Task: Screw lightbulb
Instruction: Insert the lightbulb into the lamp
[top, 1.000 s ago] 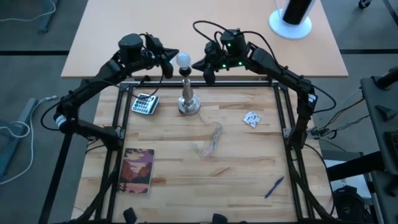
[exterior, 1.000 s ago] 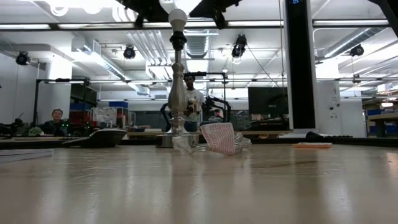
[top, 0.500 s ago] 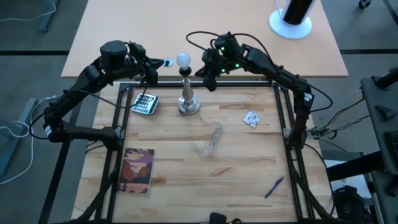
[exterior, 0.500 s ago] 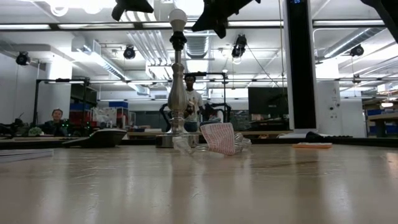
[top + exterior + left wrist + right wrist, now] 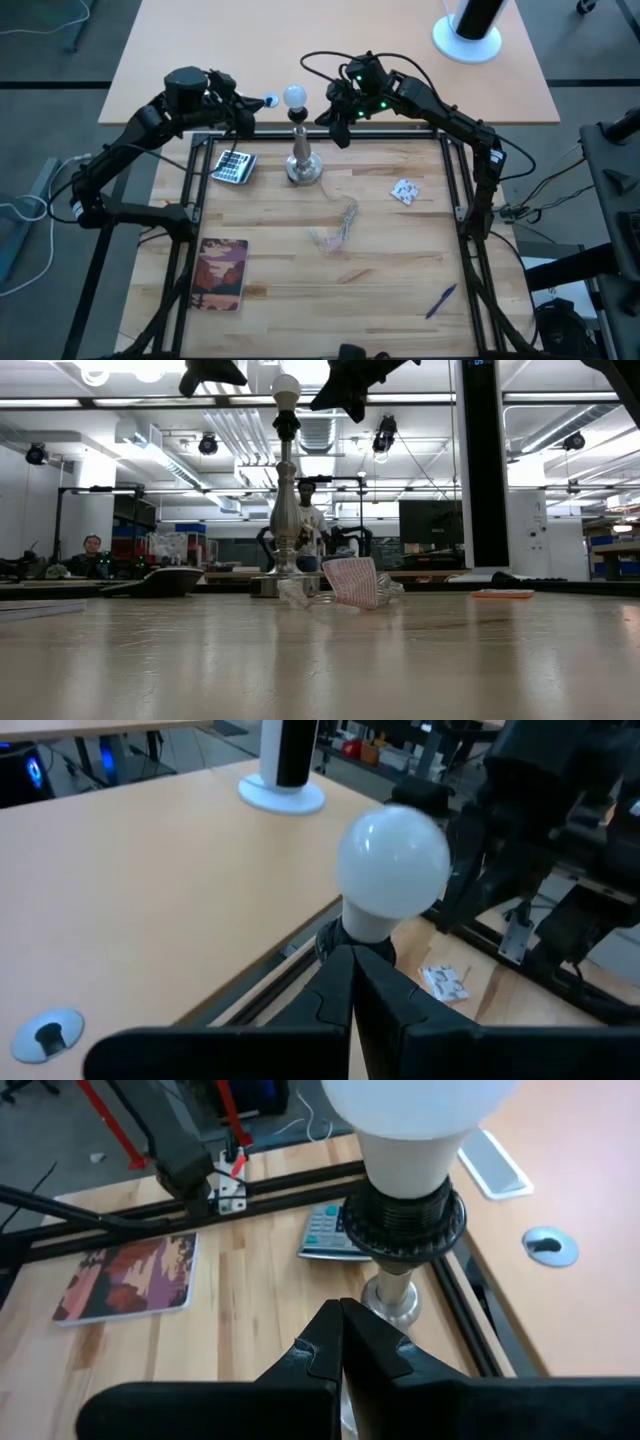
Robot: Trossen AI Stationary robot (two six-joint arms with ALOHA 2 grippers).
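The white round lightbulb (image 5: pixel 293 96) sits with its base in the black socket (image 5: pixel 405 1225) on top of the silver lamp stand (image 5: pixel 303 165), which stands upright near the table's far edge. The bulb also shows in the low view (image 5: pixel 286 390), the left wrist view (image 5: pixel 392 860) and the right wrist view (image 5: pixel 420 1110). My left gripper (image 5: pixel 254 110) is shut and hangs in the air a short way left of the bulb. My right gripper (image 5: pixel 337 125) is shut and hangs just right of the socket. Neither touches the bulb.
A calculator (image 5: pixel 233 166) lies left of the stand's foot. A book (image 5: pixel 222 272) lies near left, a crumpled clear wrapper (image 5: pixel 335 228) in the middle, a small white packet (image 5: pixel 405 190) at the right, and a blue pen (image 5: pixel 441 300) near right. Black frame rails run along the table's edges.
My left gripper has drawn back from beside the bulb toward the table's left edge, and there is now a gap between them. The bulb has stayed in the socket and the stand has not moved. Nothing has changed in the last half second.
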